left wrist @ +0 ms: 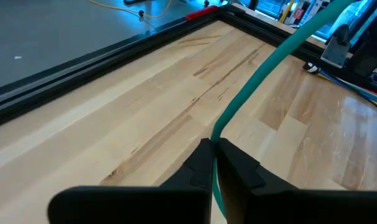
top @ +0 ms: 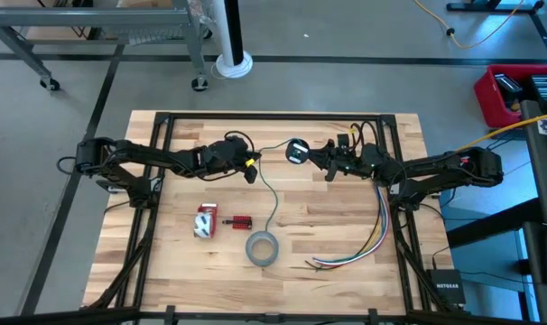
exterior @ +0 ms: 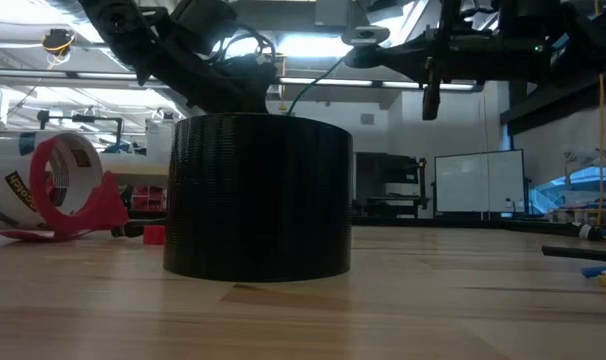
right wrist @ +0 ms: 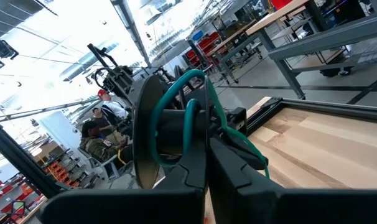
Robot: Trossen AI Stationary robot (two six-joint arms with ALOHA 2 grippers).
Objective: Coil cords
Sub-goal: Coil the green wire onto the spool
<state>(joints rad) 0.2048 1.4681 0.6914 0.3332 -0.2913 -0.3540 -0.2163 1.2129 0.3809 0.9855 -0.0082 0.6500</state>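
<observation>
A thin teal-grey cord (top: pixel 272 194) runs from a small round dark spool (top: pixel 297 151) at the table's far middle to my left gripper (top: pixel 249 168). From there its tail hangs down and ends on the table near the tape roll. My left gripper is shut on the cord (left wrist: pixel 251 81). My right gripper (top: pixel 313 156) is shut on the spool (right wrist: pixel 145 124), which has turns of cord (right wrist: pixel 190 112) wound on it. In the low view the spool (exterior: pixel 366 35) and both grippers are well above the table. My left gripper pinches a single strand of the cord (left wrist: pixel 214 134) between its two fingertips, the fingers lying along it. The cord leaves the fingertips in a nearly straight line toward the spool, clear of the table. My right gripper holds the spool by the rim of one of its end discs. It comes level from the table's right side. The spool is lifted clear of the table.
A grey tape roll (top: pixel 262 248) lies at the near middle and fills the low view (exterior: pixel 258 195). A red and white tape dispenser (top: pixel 205 220) and a small red piece (top: pixel 241 222) lie left of it. Multicoloured wires (top: pixel 375 236) lie at the right.
</observation>
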